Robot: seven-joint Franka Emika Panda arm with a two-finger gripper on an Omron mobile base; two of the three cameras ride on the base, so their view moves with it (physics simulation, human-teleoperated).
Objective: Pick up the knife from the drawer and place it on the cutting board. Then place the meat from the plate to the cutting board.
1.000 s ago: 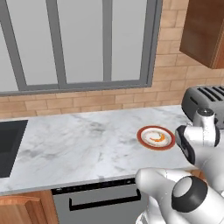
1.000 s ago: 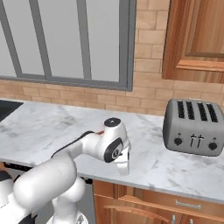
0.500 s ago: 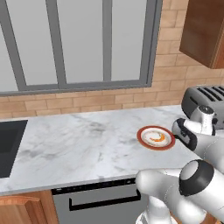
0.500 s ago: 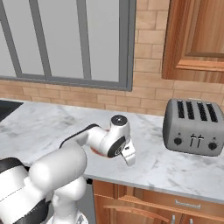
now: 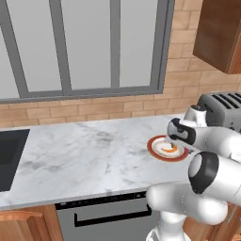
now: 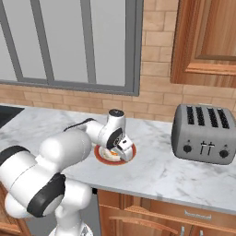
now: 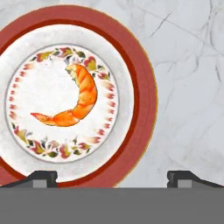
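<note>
Hand view: gripper [image 7: 112, 177], jaws wide apart and empty, has swung over from beside the plate [image 7: 144, 100] to hover above the meat [image 7: 74, 103] lying at its centre, likely lining up a grasp.

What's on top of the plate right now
The meat, a curved orange-red piece, lies alone on the plate. The end effector hangs open above it; in the base views the arm covers part of the plate.
</note>
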